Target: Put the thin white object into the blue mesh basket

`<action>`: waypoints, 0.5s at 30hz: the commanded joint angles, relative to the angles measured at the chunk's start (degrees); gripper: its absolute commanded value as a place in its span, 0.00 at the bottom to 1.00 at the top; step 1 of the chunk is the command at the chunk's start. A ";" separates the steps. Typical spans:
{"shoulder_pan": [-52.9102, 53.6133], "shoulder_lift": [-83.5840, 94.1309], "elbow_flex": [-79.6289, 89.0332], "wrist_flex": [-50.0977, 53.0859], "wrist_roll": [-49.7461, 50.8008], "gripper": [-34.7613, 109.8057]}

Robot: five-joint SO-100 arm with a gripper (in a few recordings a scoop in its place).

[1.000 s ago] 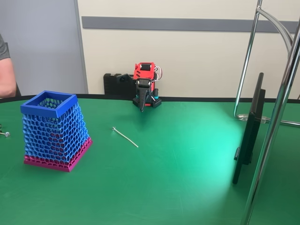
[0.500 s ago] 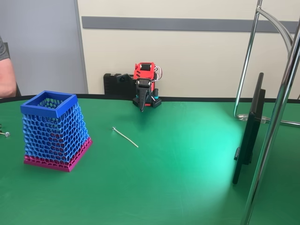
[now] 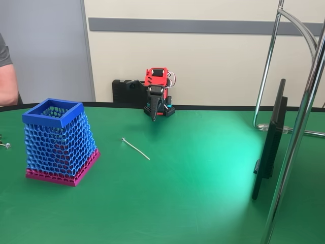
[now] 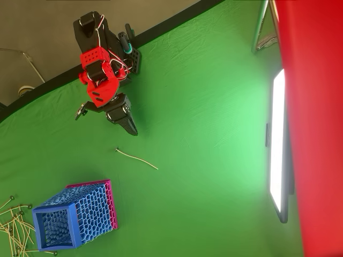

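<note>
The thin white object (image 3: 135, 148) lies flat on the green table, a little right of the blue mesh basket (image 3: 60, 141) in the fixed view; overhead it shows as a curved strip (image 4: 136, 158) above the basket (image 4: 76, 215). The basket stands upright on its magenta base with a solid blue rim. My gripper (image 3: 154, 116) hangs point-down at the red arm's base by the far table edge, well behind the strip. Its black fingers (image 4: 130, 127) are pressed together with nothing between them, short of the strip's upper end.
A pile of several similar pale strips (image 4: 13, 225) lies left of the basket. A flat screen (image 3: 269, 142) on a chrome stand (image 3: 299, 127) stands at the right. A person's arm (image 3: 6, 76) shows at the left edge. Open green table (image 3: 177, 193) lies in front.
</note>
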 commanded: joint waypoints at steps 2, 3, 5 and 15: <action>-0.53 0.44 0.44 0.26 0.09 0.25; -0.53 0.44 0.44 0.26 0.09 0.25; -0.44 0.44 0.44 0.26 0.18 0.25; 0.70 -2.99 -0.35 -1.85 0.97 0.24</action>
